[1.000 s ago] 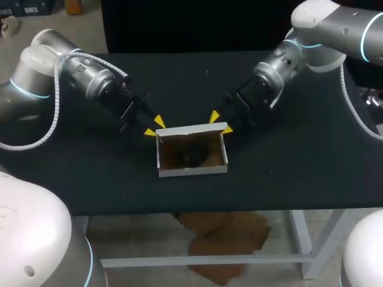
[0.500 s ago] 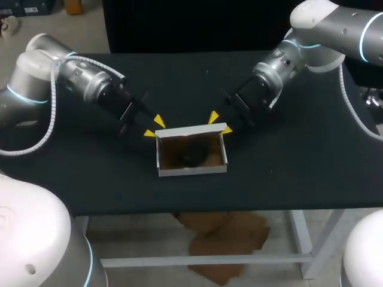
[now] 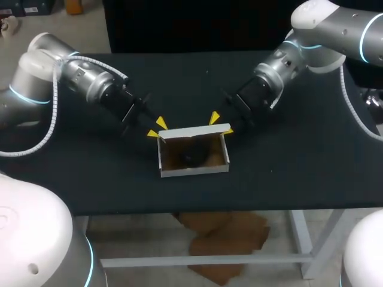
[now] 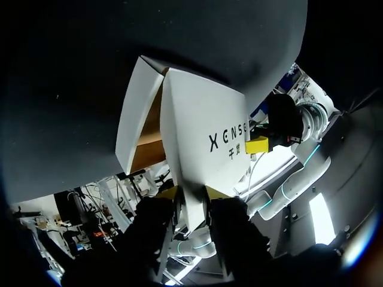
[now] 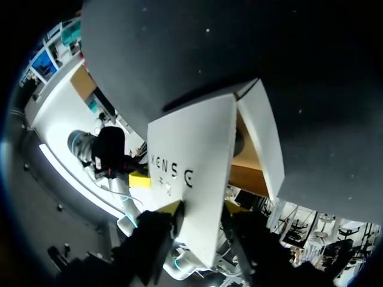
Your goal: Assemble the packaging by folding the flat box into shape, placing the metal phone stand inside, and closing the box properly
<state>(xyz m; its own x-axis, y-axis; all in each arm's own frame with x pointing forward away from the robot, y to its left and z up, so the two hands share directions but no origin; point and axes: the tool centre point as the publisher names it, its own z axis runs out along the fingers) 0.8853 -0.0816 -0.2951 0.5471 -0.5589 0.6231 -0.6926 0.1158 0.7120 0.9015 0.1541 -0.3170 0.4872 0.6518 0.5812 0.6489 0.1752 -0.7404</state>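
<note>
A white box [image 3: 193, 168] with a brown inside stands open in the middle of the black table. A dark shape, the phone stand [image 3: 192, 157], lies inside it. The white lid flap [image 3: 194, 132] rises from the back wall. My left gripper [image 3: 157, 128] is at the flap's left corner and my right gripper [image 3: 220, 124] at its right corner. In the left wrist view the printed lid flap [image 4: 203, 137] runs down between the yellow fingertips [image 4: 169, 192], both touching it. In the right wrist view the lid flap [image 5: 191, 179] sits likewise between the fingertips [image 5: 234, 207].
The black table [image 3: 287, 167] spreads bare to the left, right and front of the box. Both arms come in low from the back corners and meet at the box's rear edge.
The lid flap has tipped a little forward over the box, showing more of its white face. My left gripper has shifted slightly towards the box. The right arm has kept still.
</note>
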